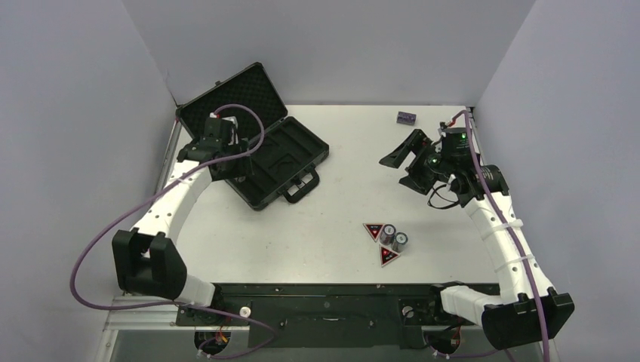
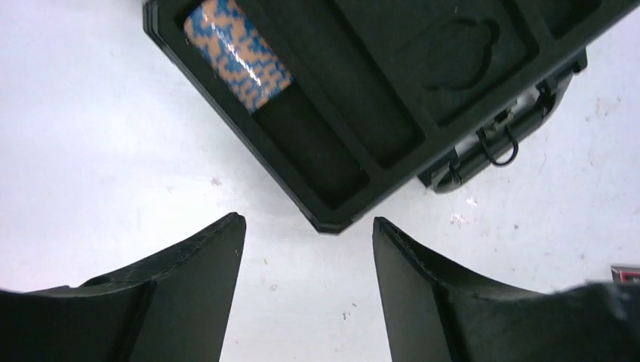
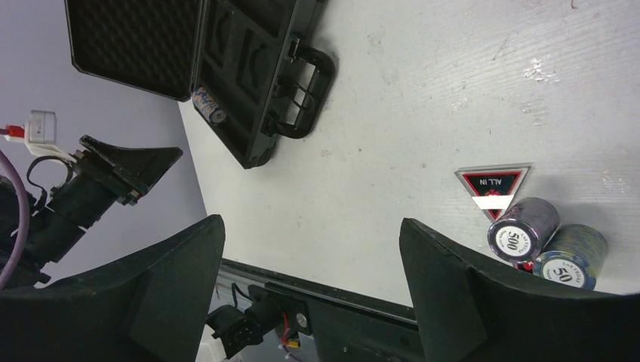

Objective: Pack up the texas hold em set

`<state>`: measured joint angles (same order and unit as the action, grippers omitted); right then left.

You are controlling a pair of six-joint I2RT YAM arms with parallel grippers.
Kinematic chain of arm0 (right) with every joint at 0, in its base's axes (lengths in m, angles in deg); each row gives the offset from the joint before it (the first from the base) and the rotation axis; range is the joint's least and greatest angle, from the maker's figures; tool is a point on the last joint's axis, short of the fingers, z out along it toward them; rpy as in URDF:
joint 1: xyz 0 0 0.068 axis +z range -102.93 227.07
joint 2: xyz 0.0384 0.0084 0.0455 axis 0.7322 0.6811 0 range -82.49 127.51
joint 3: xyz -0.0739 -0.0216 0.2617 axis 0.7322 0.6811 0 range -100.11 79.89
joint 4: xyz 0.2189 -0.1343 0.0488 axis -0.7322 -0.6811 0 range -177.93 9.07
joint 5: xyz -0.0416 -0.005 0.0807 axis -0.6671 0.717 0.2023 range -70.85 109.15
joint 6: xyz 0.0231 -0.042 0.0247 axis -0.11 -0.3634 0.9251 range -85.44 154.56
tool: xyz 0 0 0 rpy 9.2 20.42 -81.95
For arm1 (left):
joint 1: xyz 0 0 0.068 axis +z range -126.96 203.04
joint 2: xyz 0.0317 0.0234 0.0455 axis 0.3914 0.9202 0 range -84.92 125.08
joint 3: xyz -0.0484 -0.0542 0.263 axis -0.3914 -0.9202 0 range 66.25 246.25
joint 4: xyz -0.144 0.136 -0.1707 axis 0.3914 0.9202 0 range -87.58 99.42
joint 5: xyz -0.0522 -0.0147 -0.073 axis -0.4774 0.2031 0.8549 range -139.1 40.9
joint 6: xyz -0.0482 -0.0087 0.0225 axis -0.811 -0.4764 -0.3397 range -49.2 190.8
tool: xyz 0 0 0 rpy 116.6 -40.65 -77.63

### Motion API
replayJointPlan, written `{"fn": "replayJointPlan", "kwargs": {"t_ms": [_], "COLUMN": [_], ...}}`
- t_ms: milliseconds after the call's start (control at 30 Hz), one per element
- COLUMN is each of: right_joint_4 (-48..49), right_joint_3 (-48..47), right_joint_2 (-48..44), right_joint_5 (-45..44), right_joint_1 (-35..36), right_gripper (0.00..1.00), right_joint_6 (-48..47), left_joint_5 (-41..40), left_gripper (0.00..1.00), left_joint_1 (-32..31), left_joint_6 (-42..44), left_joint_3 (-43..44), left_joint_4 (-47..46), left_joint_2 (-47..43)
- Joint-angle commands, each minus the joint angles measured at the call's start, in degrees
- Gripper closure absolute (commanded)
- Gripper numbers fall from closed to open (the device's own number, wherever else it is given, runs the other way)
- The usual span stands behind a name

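One black briefcase [image 1: 302,147] lies open at far left, a blue chip stack [image 2: 238,53] already slotted inside. Both jaws gape empty: left gripper [image 2: 308,226] above the case, right gripper [image 3: 309,222] raised far right. Two chip stacks [image 1: 388,232] and two triangular tokens [image 1: 373,230] wait near centre-right; fetching a stack probably comes next, the right arm reaching nearer

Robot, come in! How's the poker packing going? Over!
Left gripper open, above open briefcase corner. Right gripper open, empty. One chip stack slotted; 500 stack, 50 stack, two triangular tokens loose on table. Nothing blocking.
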<state>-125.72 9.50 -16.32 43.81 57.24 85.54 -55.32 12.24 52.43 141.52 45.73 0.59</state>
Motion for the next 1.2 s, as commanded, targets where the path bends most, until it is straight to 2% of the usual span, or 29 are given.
{"fn": "replayJointPlan", "kwargs": {"t_ms": [0, 167, 300, 467, 700, 833, 1167], "right_joint_4": [-1.78, -7.12, -11.77, -14.94, -19.70, -19.54, -16.73], "right_joint_3": [1.00, 1.37, 0.85, 3.83, 9.15, 12.79, 18.49], "right_joint_2": [-4.06, -5.73, -5.88, -7.68, -10.25, -10.57, -7.48], "right_joint_5": [-2.47, -5.98, -8.64, -12.27, -18.12, -19.60, -21.45], "right_joint_1": [-0.07, -0.11, -0.10, 1.26, 5.82, 9.53, 11.55], "right_gripper": [0.18, 0.16, 0.16, 0.18, 0.21, 0.21, 0.26], "right_joint_6": [-1.34, -4.72, -7.81, -12.53, -15.50, -15.83, -15.92], "left_joint_5": [4.45, 7.90, 9.21, 8.50, 9.84, 9.74, 10.12], "left_gripper": [0.37, 0.20, 0.12, 0.10, 0.10, 0.10, 0.10], "left_joint_1": [-0.67, -1.01, -2.05, -2.17, -2.25, -2.22, -3.88], "left_joint_6": [-1.23, -1.88, -3.59, -6.11, -7.68, -7.27, -7.60], "left_joint_3": [-6.63, -11.54, -15.28, -18.79, -19.65, -21.79, -25.32], "left_joint_4": [-1.05, -0.63, -0.21, 0.54, 2.47, 1.74, 3.70], "left_joint_2": [-6.40, -13.66, -16.81, -20.42, -20.75, -22.20, -25.38]}}
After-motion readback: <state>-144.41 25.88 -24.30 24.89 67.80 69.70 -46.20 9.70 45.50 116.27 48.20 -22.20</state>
